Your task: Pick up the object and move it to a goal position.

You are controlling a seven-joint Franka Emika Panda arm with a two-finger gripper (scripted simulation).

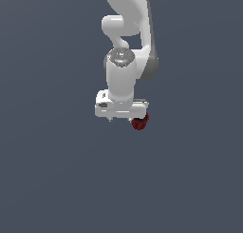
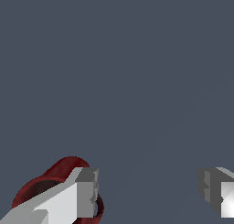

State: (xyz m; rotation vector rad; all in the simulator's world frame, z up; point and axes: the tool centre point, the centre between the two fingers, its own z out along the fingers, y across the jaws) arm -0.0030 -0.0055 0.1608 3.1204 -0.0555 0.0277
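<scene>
The object, a small dark red mug (image 1: 139, 123), shows in the exterior view just below the white gripper hand's right end. My gripper (image 1: 124, 119) points straight down there, its fingers mostly hidden by the hand. In the wrist view the gripper (image 2: 148, 191) is open, with mostly bare grey surface in the wide gap between its fingers. The mug (image 2: 61, 172) shows on both sides of one finger (image 2: 87, 193), partly covered by it, with its dark inside showing. I cannot tell whether that finger touches the mug.
A flat, uniform dark grey surface (image 1: 57, 170) fills both views. The white arm (image 1: 126, 27) rises above the gripper toward the top of the exterior view. No goal marker or other object shows.
</scene>
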